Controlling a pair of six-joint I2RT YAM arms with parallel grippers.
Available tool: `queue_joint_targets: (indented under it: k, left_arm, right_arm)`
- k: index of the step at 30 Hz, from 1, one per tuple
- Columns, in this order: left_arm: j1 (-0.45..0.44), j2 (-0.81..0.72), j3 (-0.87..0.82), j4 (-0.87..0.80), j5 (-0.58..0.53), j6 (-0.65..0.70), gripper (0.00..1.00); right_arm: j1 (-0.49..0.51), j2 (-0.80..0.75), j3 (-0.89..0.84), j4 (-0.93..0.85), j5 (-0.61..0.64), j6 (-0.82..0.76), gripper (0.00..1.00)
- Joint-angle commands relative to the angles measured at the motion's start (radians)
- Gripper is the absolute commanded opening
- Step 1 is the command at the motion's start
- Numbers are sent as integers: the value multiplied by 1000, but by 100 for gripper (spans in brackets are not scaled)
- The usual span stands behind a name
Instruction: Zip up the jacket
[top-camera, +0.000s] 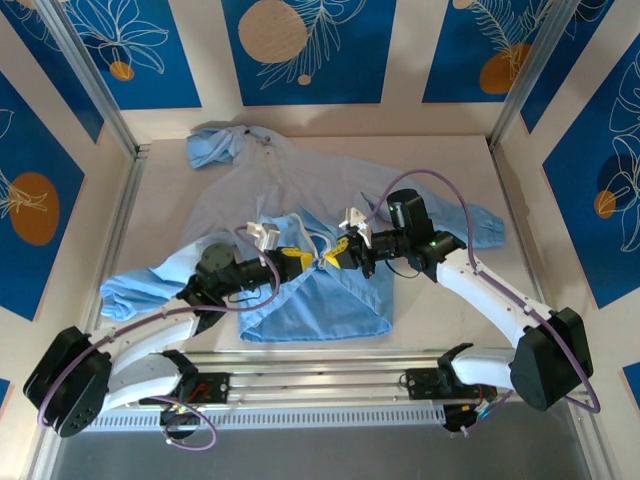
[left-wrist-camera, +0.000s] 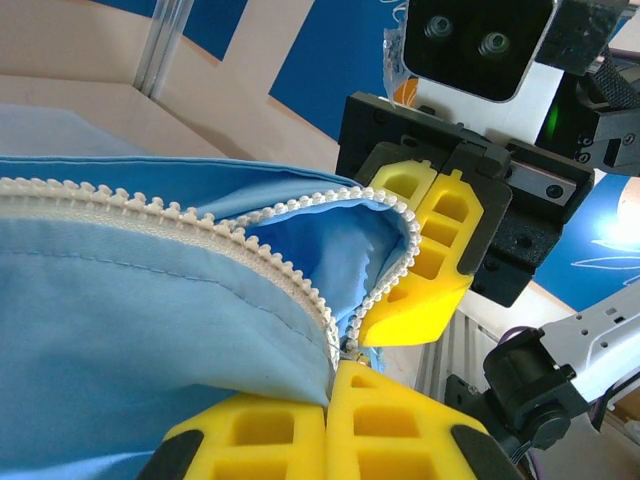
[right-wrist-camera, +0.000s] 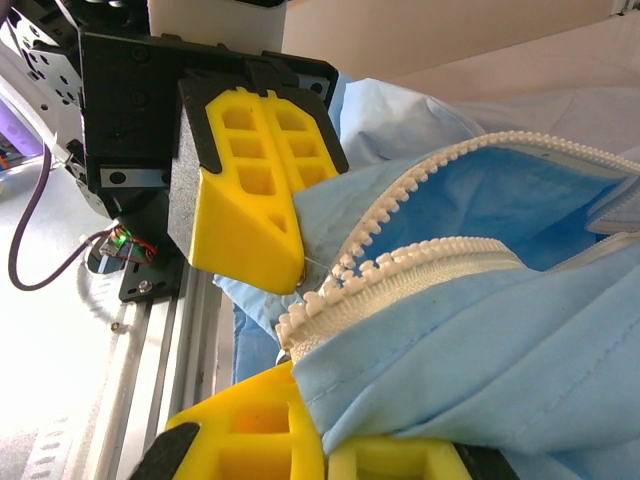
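The jacket (top-camera: 330, 190) lies spread on the table (top-camera: 450, 170), hood at the far end. Both grippers meet at the lower end of its zipper (left-wrist-camera: 200, 225).

- Left gripper (top-camera: 303, 260): closed, pinching one toothed edge.
- Right gripper (top-camera: 337, 252): closed on the opposite edge.

The tooth rows stand apart (slider not distinguishable).

Judged step: joining the bottom ends. The next move calls for exact alignment of both ends before any pull toward the collar.

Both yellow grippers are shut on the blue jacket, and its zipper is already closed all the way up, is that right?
No, the zipper is open: the left wrist view shows its two rows of teeth apart. The left gripper and right gripper are indeed shut on the jacket.
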Motion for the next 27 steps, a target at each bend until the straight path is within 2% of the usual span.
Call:
queue_joint_targets:
  k: [1,27]
  left_arm:
    - [-10,4,27,66,16,-7,0]
    - [-13,-16,37,35,31,11,0]
  right_arm:
    - [6,-3,25,-2,-55,-17,0]
    - [7,3,23,6,-49,-9,0]
